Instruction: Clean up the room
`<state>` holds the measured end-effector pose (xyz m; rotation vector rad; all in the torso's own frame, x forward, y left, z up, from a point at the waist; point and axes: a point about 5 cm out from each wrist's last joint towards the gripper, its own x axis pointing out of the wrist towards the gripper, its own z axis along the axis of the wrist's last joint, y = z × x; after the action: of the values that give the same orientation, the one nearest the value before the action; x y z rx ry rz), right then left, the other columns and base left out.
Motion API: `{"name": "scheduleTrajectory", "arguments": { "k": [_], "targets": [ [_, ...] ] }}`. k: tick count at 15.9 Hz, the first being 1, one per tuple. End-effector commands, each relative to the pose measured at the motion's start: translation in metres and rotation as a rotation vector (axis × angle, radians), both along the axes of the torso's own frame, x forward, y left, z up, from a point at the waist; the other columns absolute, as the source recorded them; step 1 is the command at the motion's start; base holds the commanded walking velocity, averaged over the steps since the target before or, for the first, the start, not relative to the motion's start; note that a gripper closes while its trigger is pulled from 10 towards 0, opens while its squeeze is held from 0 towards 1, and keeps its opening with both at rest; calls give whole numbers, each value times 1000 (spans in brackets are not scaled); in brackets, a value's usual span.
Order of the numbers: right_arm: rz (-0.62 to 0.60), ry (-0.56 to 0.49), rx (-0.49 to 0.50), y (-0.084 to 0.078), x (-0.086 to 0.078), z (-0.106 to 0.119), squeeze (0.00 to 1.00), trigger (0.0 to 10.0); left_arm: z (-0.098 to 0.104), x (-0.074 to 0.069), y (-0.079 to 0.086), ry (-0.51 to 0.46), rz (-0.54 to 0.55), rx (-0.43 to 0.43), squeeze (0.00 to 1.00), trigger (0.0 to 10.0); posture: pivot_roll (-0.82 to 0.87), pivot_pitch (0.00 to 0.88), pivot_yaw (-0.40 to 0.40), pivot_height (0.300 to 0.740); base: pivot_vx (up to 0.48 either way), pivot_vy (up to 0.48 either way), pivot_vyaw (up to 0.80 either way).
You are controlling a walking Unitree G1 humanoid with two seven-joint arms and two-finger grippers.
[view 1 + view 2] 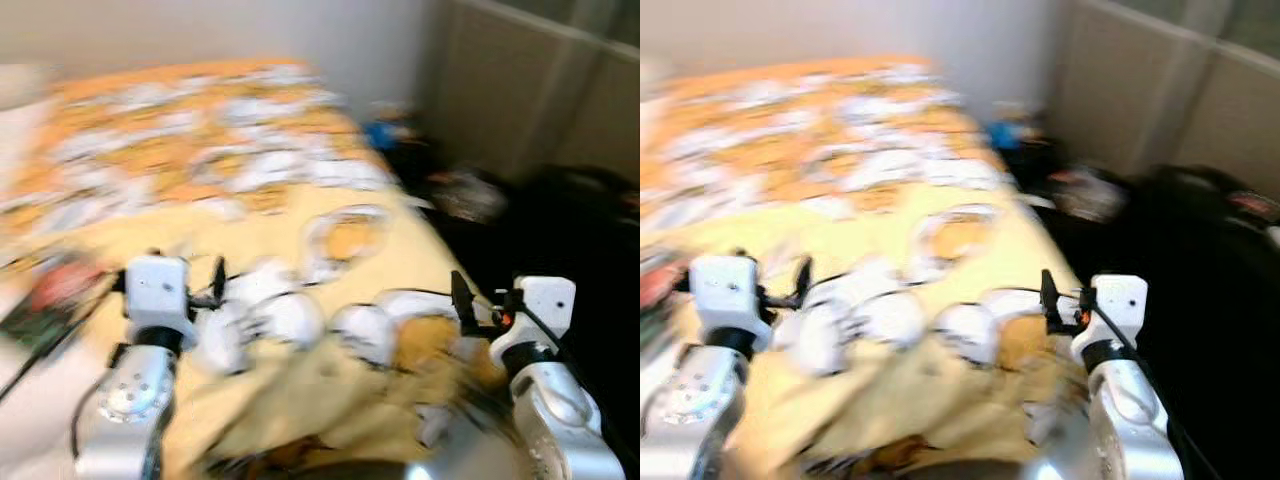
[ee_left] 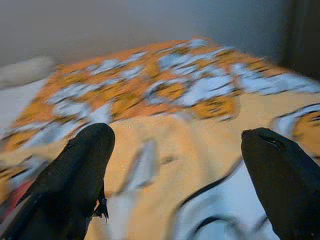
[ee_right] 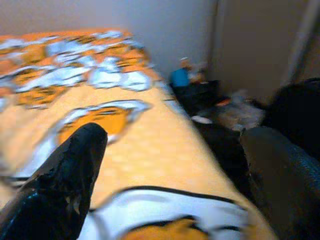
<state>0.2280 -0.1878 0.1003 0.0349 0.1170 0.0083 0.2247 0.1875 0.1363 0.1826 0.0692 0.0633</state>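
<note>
A bed (image 1: pixel 330 380) covered by a yellow, orange and white patterned blanket (image 1: pixel 200 150) lies before me, blurred by motion. My left gripper (image 2: pixel 177 165) is held out over the near part of the blanket, open and empty, its black fingers (image 2: pixel 75 180) wide apart. My right gripper (image 3: pixel 175 165) hovers over the bed's right edge, also open with nothing between its fingers (image 3: pixel 65 185). Both silver arms rise from the bottom of the eye views, the left arm (image 1: pixel 135 390) and the right arm (image 1: pixel 550 390).
A reddish and dark object (image 1: pixel 50 295) lies at the bed's left side. Right of the bed stand dark bags and clutter (image 1: pixel 560 220), a blue item (image 1: pixel 380 132) near the wall, and a beige panel (image 1: pixel 520 90).
</note>
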Motion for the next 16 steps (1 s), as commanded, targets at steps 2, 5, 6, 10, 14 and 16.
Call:
{"name": "scheduleTrajectory", "arguments": {
  "k": [2, 5, 6, 10, 14, 16],
  "targets": [
    [-50, -28, 5, -2, 3, 3, 1000, 10000, 0, 10, -3, 3, -31, 3, 1000, 10000, -6, 0, 52, 740, 0, 0, 669],
    [-98, 97, 32, 1, -6, -8, 0, 10000, 0, 24, -11, -5, -75, -2, 1000, 10000, -13, 0, 72, 740, 0, 315, 0],
    [-106, 130, 40, 1, -11, -13, 0, 10000, -1, 24, -13, -1, -85, -9, 1000, 10000, -12, 0, 74, 740, 0, 319, 0],
    [-183, 56, -26, -1, -16, -2, 0, 10000, -7, 23, -24, 18, -111, -33, 1000, 10000, -63, 0, 74, 740, 0, 312, 0],
    [-60, 42, 69, 4, -6, 3, 0, 10000, -13, 12, -25, 33, -69, -47, 1000, 10000, -45, 0, 23, 740, 0, 308, 0],
    [-8, 28, -13, 6, 4, 7, 0, 10000, -11, 9, -20, 25, -46, -28, 1000, 10000, -23, 0, -3, 740, 0, 304, 0]
  ]
}}
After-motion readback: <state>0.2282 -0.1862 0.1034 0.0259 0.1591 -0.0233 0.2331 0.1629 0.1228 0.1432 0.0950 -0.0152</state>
